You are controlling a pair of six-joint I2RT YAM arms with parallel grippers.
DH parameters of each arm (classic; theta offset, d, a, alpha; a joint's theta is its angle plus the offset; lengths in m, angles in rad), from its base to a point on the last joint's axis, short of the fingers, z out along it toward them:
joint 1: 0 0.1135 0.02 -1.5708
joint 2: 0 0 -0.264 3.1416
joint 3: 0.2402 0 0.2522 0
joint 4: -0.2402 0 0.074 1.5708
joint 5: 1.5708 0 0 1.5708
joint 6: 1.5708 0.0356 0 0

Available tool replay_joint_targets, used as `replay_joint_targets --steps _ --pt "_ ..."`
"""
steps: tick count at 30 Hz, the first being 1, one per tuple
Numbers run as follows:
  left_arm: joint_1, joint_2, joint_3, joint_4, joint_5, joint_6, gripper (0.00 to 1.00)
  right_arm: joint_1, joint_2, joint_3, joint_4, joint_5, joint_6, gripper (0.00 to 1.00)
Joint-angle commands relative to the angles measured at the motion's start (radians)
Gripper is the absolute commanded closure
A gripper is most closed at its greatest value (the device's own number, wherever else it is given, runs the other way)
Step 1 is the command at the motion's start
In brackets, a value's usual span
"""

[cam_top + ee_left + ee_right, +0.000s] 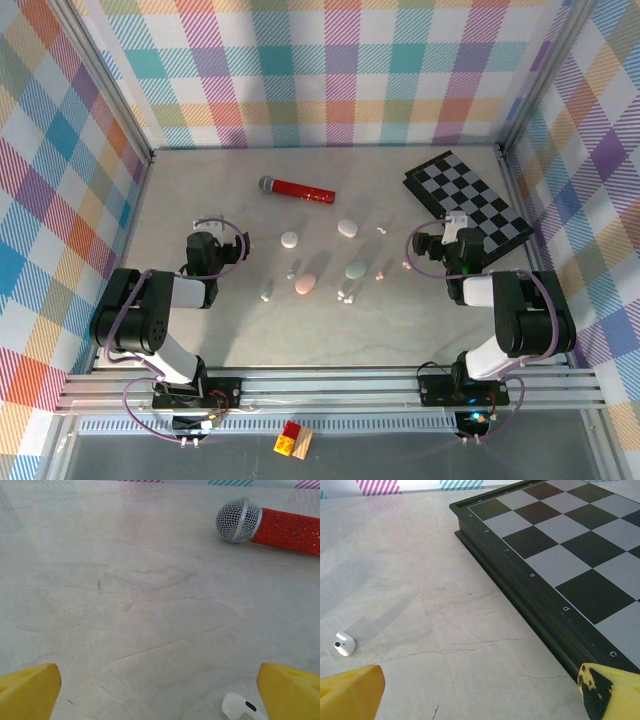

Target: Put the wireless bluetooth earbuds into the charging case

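Observation:
Several oval charging cases lie mid-table: white (289,239), pale (347,227), pink (305,285) and green (356,268). Tiny earbuds are scattered round them, among them a white one (381,229), a pink one (407,266) and a pair (344,296). My left gripper (205,243) stands open left of the cases; in its wrist view a white earbud (240,707) lies just inside the right yellow fingertip (292,692). My right gripper (455,235) stands open to the right, nothing between its fingers (350,692); a white earbud (344,644) lies ahead on its left.
A red glitter microphone (297,188) lies behind the cases, also ahead-right of the left gripper as the microphone (265,525). A black chessboard (468,198) sits at the back right, its edge (530,605) close beside the right gripper. Checked walls enclose the table.

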Motion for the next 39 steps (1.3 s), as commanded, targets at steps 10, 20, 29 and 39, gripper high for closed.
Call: replay_joint_targets --steps 10,20,29,39 --pt "0.010 -0.003 0.010 0.000 -0.002 -0.009 0.00 -0.004 -0.001 0.014 0.021 -0.008 0.012 0.01" --pt "0.011 -0.003 0.010 -0.001 -0.001 -0.010 0.00 -0.004 -0.001 0.014 0.021 -0.008 0.013 0.01" --pt "0.010 -0.004 0.007 0.003 -0.002 -0.009 0.00 -0.003 -0.003 0.012 0.022 -0.009 0.012 0.01" --pt "-0.060 -0.213 0.082 -0.283 -0.156 0.019 0.00 -0.003 -0.121 0.000 -0.058 -0.052 -0.011 0.01"
